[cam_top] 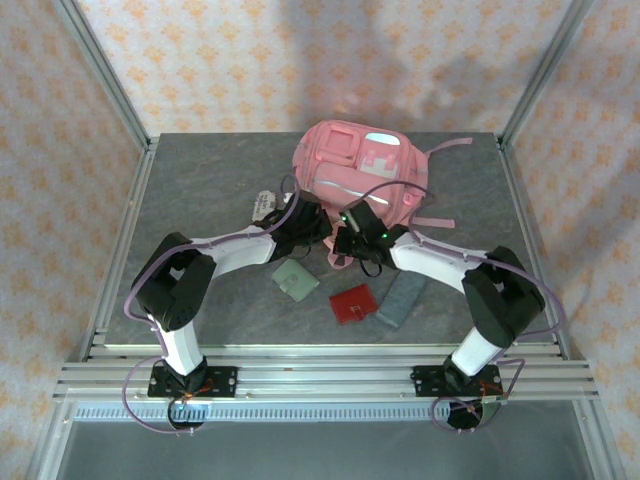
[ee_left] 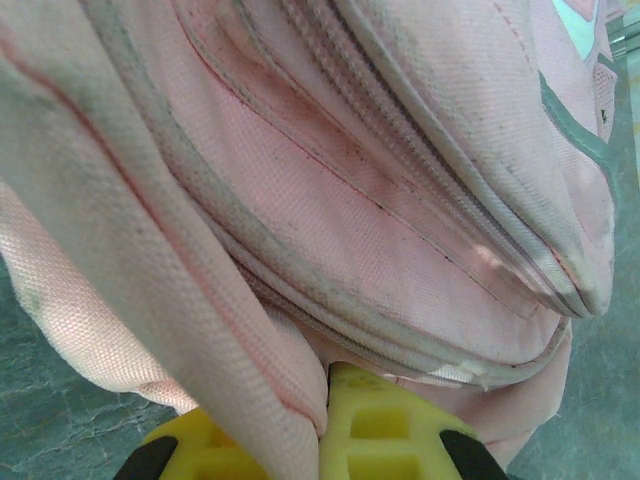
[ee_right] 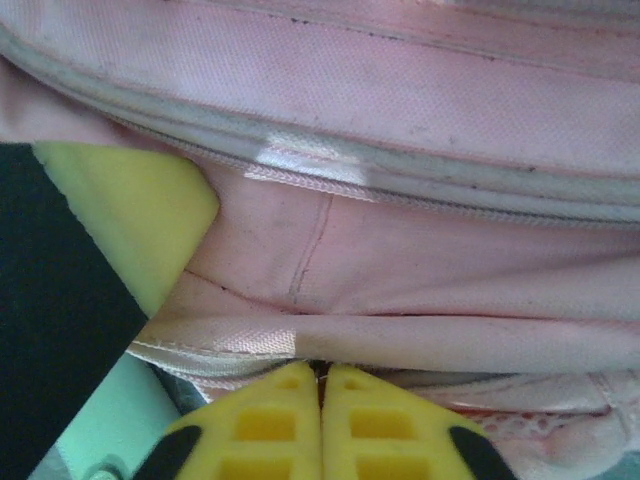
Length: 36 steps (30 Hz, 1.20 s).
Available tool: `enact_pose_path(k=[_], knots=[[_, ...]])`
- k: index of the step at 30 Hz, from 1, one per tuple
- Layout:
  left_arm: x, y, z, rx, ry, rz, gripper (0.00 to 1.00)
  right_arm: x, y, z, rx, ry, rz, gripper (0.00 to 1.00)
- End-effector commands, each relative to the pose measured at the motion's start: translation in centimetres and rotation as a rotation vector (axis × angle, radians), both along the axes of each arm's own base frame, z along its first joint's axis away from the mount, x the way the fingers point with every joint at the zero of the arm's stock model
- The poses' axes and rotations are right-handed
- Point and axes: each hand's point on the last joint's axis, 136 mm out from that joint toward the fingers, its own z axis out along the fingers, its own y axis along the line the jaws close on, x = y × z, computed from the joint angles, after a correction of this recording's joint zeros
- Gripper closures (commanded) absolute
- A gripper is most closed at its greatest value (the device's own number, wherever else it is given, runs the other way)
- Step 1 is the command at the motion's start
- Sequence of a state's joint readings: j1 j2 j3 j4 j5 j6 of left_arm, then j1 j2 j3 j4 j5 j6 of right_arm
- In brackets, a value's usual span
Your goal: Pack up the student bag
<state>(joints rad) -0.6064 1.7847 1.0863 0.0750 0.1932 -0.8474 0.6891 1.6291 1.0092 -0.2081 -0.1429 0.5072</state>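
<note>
Top view: the student bag (cam_top: 362, 170) is lying at the far centre of the table (cam_top: 200, 190); both arms are reaching its near edge. Left wrist: your left fingers (ee_left: 385, 430) are pinching a bag fold. Right wrist: your right fingers (ee_right: 265, 430) are pressing together against a seam.

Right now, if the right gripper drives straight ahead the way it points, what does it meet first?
The student bag. The right gripper's shut fingers sit right at one of its pink fabric folds, so it would press into the bag almost at once. Whether they already touch is unclear.
</note>
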Motion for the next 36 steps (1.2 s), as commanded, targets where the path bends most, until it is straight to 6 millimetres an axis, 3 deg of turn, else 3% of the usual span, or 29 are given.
enact_pose_path(k=[1,3,5,6,7,9,10,14,18,22,25,27,29,36], knots=[[1.1,-2.9,5.4,-0.133,-0.136,-0.065,1.0,-1.7,-0.1,-2.5,-0.066,0.076,0.044,1.0],[1.1,-2.8,5.4,-0.129,-0.135,-0.063,1.0,-2.0,-0.9,-3.2,-0.105,0.087,0.039,0.98],[1.1,-2.7,5.3,-0.127,-0.137,-0.061,1.0,-2.5,-1.2,-4.2,-0.137,0.12,0.051,0.78],[1.2,-2.7,5.3,-0.128,-0.136,-0.061,1.0,-2.6,-1.4,-4.7,-0.148,0.131,0.05,0.75],[1.2,-2.7,5.3,-0.129,-0.136,-0.062,1.0,-2.8,-1.6,-5.1,-0.153,0.136,0.051,0.75],[1.3,-2.6,5.3,-0.127,-0.136,-0.058,1.0,-3.1,-1.9,-5.6,-0.163,0.142,0.057,0.96],[1.3,-2.5,5.3,-0.128,-0.135,-0.056,1.0,-3.2,-2.0,-5.6,-0.166,0.143,0.055,1.0],[1.2,-2.5,5.0,-0.132,-0.131,-0.058,1.0,-2.9,-1.9,-4.0,-0.129,0.077,0.055,1.0],[0.9,-3.0,4.6,-0.16,-0.117,-0.075,1.0,-1.7,1.0,-0.4,-0.019,0.0,0.106,1.0],[0.5,-3.4,4.3,-0.175,-0.112,-0.085,1.0,-2.1,6.5,3.9,0.124,-0.108,0.253,1.0],[0.3,-3.3,4.0,-0.17,-0.104,-0.081,1.0,-2.1,7.9,4.4,0.104,-0.123,0.291,1.0],[0.2,-3.0,4.0,-0.165,-0.106,-0.078,1.0,-1.9,7.2,3.9,0.073,-0.127,0.265,1.0],[0.2,-2.7,4.0,-0.151,-0.108,-0.073,1.0,-1.5,5.3,2.8,0.012,-0.119,0.205,1.0],[0.9,0.9,4.5,-0.145,-0.126,-0.008,1.0,-1.7,-5.7,-0.9,-0.136,-0.038,-0.013,1.0]])
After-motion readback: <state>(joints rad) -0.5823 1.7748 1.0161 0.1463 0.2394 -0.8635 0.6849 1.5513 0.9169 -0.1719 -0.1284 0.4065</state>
